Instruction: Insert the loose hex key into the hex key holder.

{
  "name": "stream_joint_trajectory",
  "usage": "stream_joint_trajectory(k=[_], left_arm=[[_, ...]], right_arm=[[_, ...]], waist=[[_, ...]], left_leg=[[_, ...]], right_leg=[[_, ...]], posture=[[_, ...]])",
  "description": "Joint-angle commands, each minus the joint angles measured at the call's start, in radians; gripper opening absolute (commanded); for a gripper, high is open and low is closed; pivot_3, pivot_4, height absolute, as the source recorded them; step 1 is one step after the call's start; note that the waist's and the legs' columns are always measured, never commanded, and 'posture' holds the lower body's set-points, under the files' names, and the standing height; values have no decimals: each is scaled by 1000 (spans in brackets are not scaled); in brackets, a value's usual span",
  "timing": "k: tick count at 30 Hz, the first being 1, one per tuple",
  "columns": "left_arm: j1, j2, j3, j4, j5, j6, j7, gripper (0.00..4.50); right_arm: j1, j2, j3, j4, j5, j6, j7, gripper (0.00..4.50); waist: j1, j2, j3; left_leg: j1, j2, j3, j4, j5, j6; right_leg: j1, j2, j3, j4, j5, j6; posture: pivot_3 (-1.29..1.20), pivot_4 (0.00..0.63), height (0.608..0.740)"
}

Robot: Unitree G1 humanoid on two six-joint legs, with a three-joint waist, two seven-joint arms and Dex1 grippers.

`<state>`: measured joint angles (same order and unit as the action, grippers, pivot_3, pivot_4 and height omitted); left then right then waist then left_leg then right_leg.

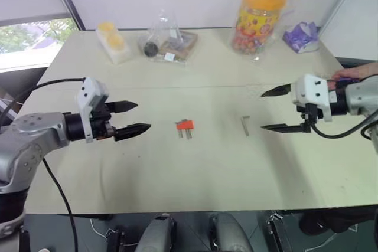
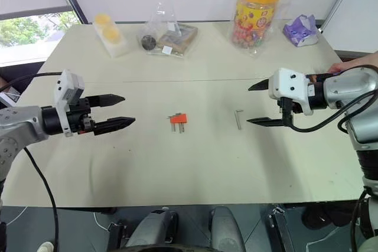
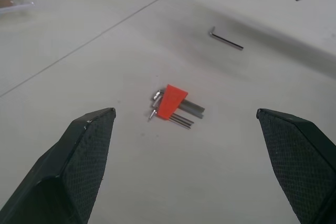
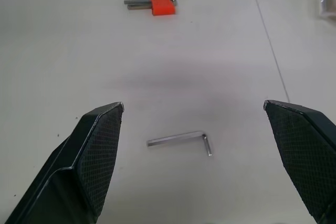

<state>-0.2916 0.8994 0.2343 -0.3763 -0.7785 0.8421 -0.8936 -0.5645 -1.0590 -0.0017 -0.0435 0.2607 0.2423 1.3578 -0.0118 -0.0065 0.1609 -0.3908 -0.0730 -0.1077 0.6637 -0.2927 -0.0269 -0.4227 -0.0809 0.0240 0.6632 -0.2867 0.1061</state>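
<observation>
The hex key holder (image 1: 185,125), a small orange-red block with grey keys sticking out, lies near the middle of the table. To its right lies the loose hex key (image 1: 246,124), a thin grey L-shaped rod flat on the tabletop. My left gripper (image 1: 137,117) hovers open to the left of the holder, its fingers pointing toward it. On the right, my right gripper (image 1: 269,110) hangs open just beside the loose hex key, with nothing between its fingers. The wrist views show the holder (image 3: 171,103) and the loose key (image 4: 181,141) ahead of the spread fingers.
Along the table's far edge stand a yellow-lidded candy jar (image 1: 258,18), a purple packet (image 1: 301,36), a clear bag of small items (image 1: 168,43) and a container with yellow pieces (image 1: 113,41). A person's hand (image 1: 354,73) rests at the right edge.
</observation>
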Motion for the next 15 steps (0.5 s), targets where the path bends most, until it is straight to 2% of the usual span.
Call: stream_joint_trajectory(k=[1,6,15], left_arm=[[-14,12,46,-18,-15,-11,3,4500],[-55,-4,69,0,-74,32,30,4500],[-49,7,58,-1,-70,31,38,4500]], right_arm=[[-22,-9,-18,-46,27,28,2,4448],[-24,-7,-23,-62,36,55,-4,4448],[-28,1,-15,-84,37,78,-18,4448]], waist=[[0,0,0],[2,0,0],[0,0,0]], left_leg=[[0,0,0,0,0,0],[0,0,0,0,0,0],[0,0,0,0,0,0]], right_leg=[[0,0,0,0,0,0],[0,0,0,0,0,0],[0,0,0,0,0,0]], posture=[[0,150,740],[0,150,740],[0,150,740]])
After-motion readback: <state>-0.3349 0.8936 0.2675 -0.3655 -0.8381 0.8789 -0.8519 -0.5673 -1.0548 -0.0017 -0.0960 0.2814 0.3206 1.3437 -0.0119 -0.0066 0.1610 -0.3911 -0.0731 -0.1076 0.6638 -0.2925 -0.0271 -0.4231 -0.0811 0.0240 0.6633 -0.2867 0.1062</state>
